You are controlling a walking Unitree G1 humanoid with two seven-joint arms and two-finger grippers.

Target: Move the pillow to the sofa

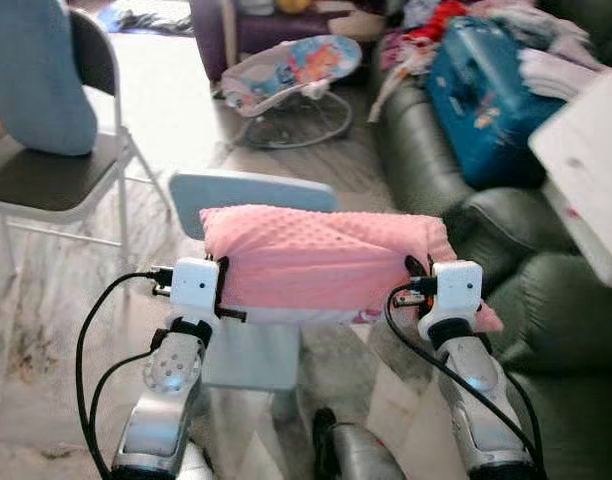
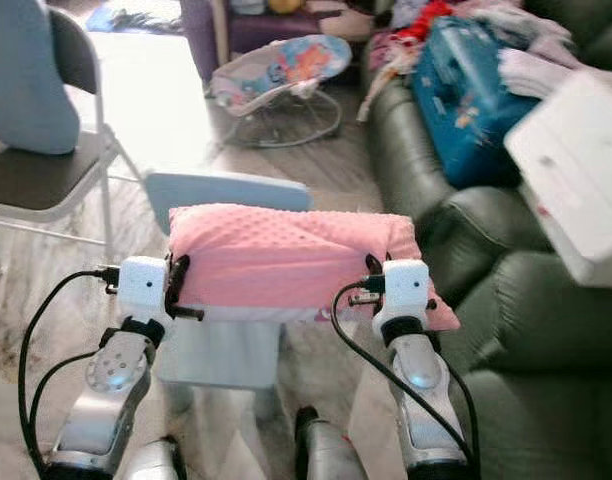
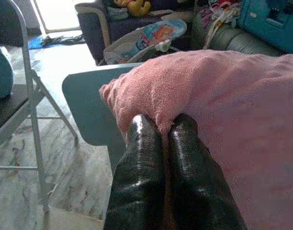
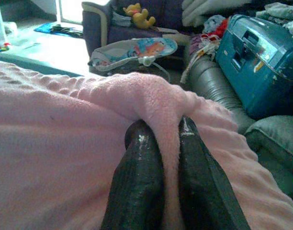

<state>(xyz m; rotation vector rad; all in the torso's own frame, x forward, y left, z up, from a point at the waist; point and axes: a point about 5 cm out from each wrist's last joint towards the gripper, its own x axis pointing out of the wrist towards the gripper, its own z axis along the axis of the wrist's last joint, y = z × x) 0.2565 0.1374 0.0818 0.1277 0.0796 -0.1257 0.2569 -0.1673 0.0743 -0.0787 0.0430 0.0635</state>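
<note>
pillow (image 1: 321, 262): pink, nubby plush cover, rectangular, soft and slightly sagging
pose: held roughly level, long side across the robot's front, off the floor
support: pinched at its left end and right end, fabric bunched into a fold at each pinch
sofa (image 1: 466, 215): dark green leather, to the robot's right; the pillow's right corner is near its arm

Blue suitcase (image 1: 481, 95), clothes (image 1: 426, 30) crowd sofa (image 1: 436, 170); near cushion (image 1: 566, 300) bare.

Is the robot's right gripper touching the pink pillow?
Touching. In the right wrist view, the right gripper has its black fingers pinched on a fold of the pink pillow.
</note>
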